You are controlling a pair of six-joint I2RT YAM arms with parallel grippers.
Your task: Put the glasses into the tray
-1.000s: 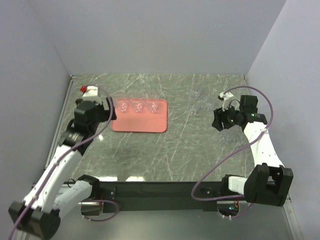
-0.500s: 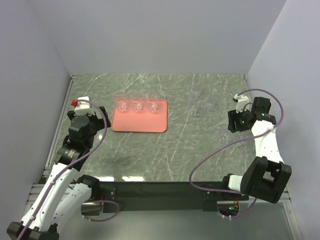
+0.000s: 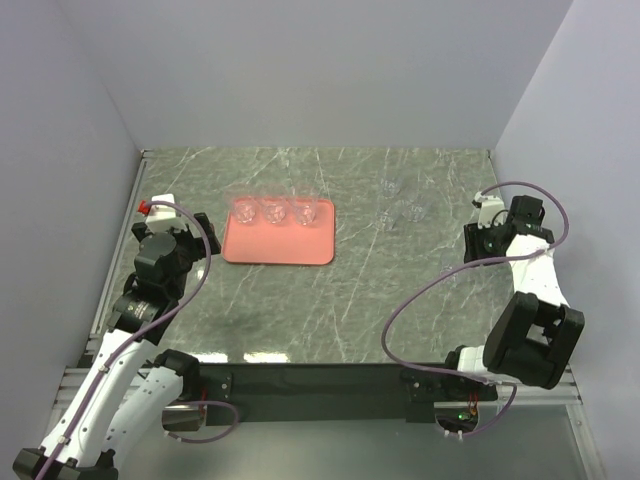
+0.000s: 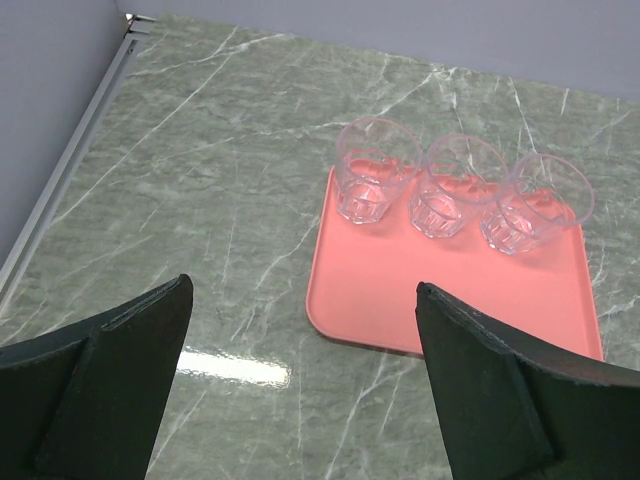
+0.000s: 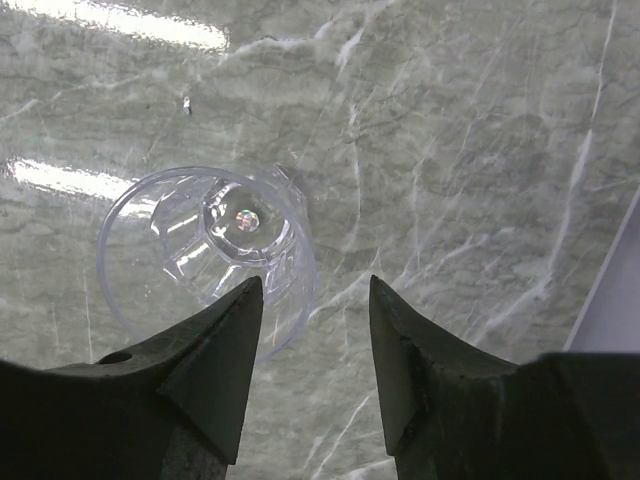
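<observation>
The salmon-pink tray (image 3: 280, 245) lies at the back left, but at the right in the left wrist view (image 4: 450, 300). Three clear glasses (image 3: 272, 210) stand in a row along its far edge (image 4: 455, 195). My left gripper (image 3: 188, 252) is open and empty, left of and nearer than the tray (image 4: 302, 288). My right gripper (image 3: 477, 243) is open and empty near the right wall (image 5: 313, 284). One clear glass (image 5: 210, 250) stands upright on the table just beyond its left finger, outside the jaws. More faint glasses (image 3: 412, 211) stand on the table at the back right.
The marble table (image 3: 330, 300) is enclosed by grey walls; the right wall (image 5: 610, 300) is close to my right gripper. A metal rail (image 4: 70, 190) runs along the table's left edge. The near half of the tray is bare.
My left arm has drawn back from the tray toward the near left. My right arm has swung right toward the wall. Both grippers stay empty.
</observation>
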